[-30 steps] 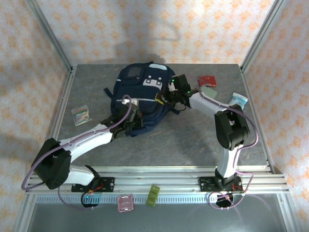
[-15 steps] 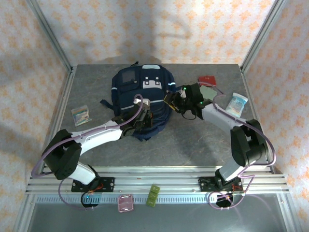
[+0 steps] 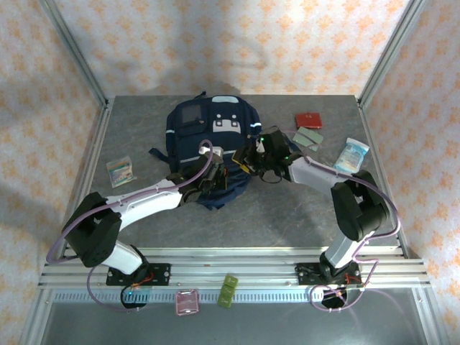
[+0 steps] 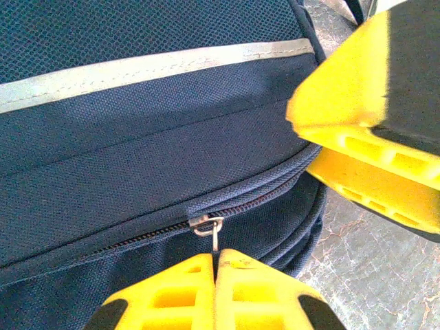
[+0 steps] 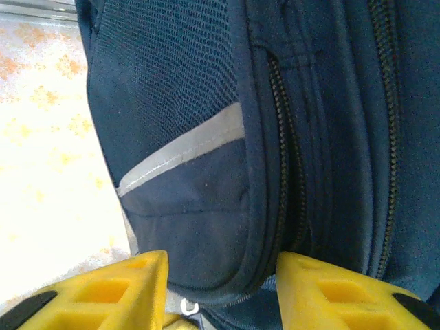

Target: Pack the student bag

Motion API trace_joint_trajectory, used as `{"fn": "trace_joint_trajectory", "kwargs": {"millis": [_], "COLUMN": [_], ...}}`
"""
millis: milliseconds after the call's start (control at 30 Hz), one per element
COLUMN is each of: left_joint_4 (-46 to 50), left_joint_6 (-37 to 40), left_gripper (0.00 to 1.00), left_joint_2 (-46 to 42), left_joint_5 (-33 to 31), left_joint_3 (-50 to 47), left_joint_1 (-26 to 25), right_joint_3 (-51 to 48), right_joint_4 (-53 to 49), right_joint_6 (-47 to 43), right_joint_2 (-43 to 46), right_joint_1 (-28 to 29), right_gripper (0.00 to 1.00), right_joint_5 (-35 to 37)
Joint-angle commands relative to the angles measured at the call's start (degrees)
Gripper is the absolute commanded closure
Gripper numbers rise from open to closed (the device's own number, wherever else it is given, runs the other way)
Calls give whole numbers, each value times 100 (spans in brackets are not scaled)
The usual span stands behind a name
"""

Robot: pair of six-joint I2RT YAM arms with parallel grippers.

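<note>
The student bag [image 3: 208,133], navy with a pale stripe, lies flat at the back middle of the table. My left gripper [image 3: 215,175] is at its near edge. In the left wrist view its yellow fingers [image 4: 216,260] are shut on the metal zipper pull [image 4: 214,237], which hangs from the slider [image 4: 204,223] on the student bag [image 4: 137,158]. My right gripper [image 3: 253,154] is at the bag's right side. Its yellow fingers [image 5: 221,292] straddle a bulging corner of the student bag [image 5: 199,206], and the fabric fills the gap between them. One right finger [image 4: 357,89] also appears in the left wrist view.
A red booklet [image 3: 310,119], grey cards [image 3: 309,136] and a blue-white packet [image 3: 354,153] lie to the right of the bag. A small box [image 3: 120,171] sits at the left. A pink item [image 3: 187,302] and a green item [image 3: 228,290] rest on the front rail.
The bag has swung round and lies flatter. My left gripper has moved right along its near edge. My right gripper drew back to the right, then returned left onto the bag's corner.
</note>
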State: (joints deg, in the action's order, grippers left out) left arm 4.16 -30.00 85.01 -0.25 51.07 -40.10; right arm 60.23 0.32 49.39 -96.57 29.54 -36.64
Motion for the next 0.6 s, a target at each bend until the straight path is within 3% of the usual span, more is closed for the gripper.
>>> {"fn": "trace_joint_trajectory", "kwargs": {"millis": [0,100,167,333,467,567], "left_joint_4": [-96,-40,50,430,567,557], "left_joint_6": [47,55,143,430,495,480], "left_gripper": [100,100,100,100,100,100], "left_joint_2": [24,31,41,18,-160,-430], "left_joint_5": [43,-114,-355,-1236,-1447,-1444], "left_joint_3": [89,12,-68,-263,-529,-853], "left_joint_1": [-25,-25,-25,33,283,747], "right_joint_3": [295,403,430,284,64,-28], "right_joint_4": [278,435,458,563,682,750], "right_joint_6": [127,194,194,168,168,153], "right_joint_2": [-105,-259,-331,-231,-42,48], "right_joint_1": [8,4,4,-33,-178,-322], "right_gripper": [66,93,100,100,100,100], "right_joint_5": [104,11,-36,-38,58,50]}}
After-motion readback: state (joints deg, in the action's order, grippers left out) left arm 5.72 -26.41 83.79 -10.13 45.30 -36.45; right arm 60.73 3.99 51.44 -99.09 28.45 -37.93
